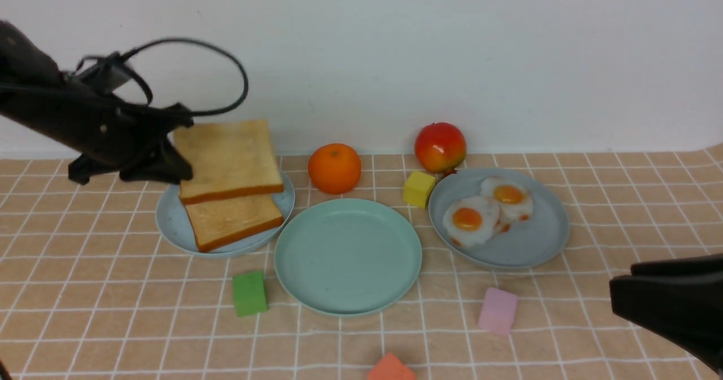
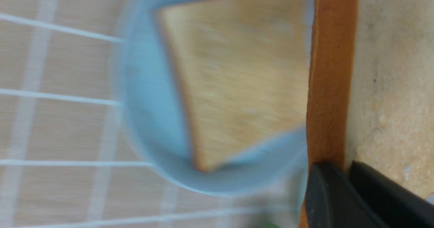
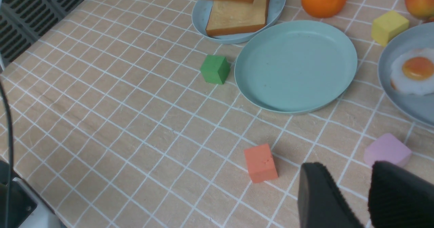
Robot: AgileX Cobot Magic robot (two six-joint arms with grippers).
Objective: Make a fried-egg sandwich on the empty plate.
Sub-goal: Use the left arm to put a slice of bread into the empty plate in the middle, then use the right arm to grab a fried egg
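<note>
My left gripper (image 1: 181,165) is shut on the left edge of one toast slice (image 1: 229,157) and holds it lifted, tilted, above the light blue plate (image 1: 169,222). In the left wrist view the fingers (image 2: 325,194) pinch its orange-brown crust (image 2: 332,68). The second toast slice (image 1: 234,222) lies on that plate, also in the left wrist view (image 2: 244,72). The mint-green plate (image 1: 347,256) stands bare in the middle. Two fried eggs (image 1: 469,220) lie on the grey-blue plate (image 1: 531,239). My right gripper (image 1: 618,287) is open and empty at the front right (image 3: 347,168).
An orange (image 1: 334,167) and an apple (image 1: 440,146) stand at the back by the wall. A yellow cube (image 1: 418,188), a green cube (image 1: 249,293), a pink cube (image 1: 497,310) and an orange-red cube (image 1: 390,368) lie around the mint-green plate.
</note>
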